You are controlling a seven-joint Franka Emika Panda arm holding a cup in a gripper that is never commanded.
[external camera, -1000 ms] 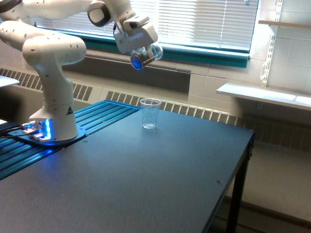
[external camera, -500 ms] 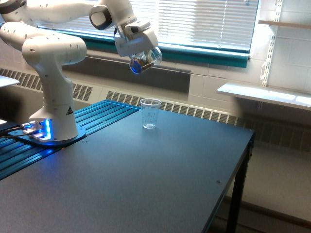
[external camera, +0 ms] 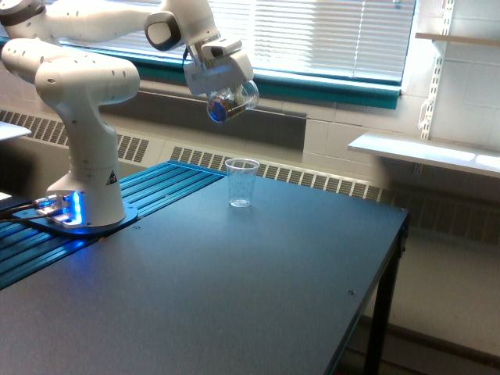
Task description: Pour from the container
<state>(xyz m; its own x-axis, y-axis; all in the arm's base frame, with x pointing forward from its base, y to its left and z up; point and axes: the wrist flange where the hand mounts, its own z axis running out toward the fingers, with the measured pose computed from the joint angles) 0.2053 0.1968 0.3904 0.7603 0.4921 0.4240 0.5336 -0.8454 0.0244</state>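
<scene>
Dark tabletop (external camera: 234, 297) w/ window blinds (external camera: 328, 35) and a radiator grille (external camera: 312, 178) behind it. The gripper (external camera: 226, 100) hangs in the air above the table, its fingers clenched on the container (external camera: 234, 98); the fingers themselves are mostly hidden behind the vessel, so exact contact pts can't be made out. The container is a small clear rounded vessel, tipped well over, nearly on its side, w/ dark bits and a blue glint showing through its wall. It sits high above and slightly to the exterior view's left of the ribbed cup (external camera: 241, 183), well apart from it. That taller clear cup stands upright on the table, near the far edge. The white arm (external camera: 86, 94) rises from its base (external camera: 78, 215) at the exterior view's left, blue lights glowing at the base.
</scene>
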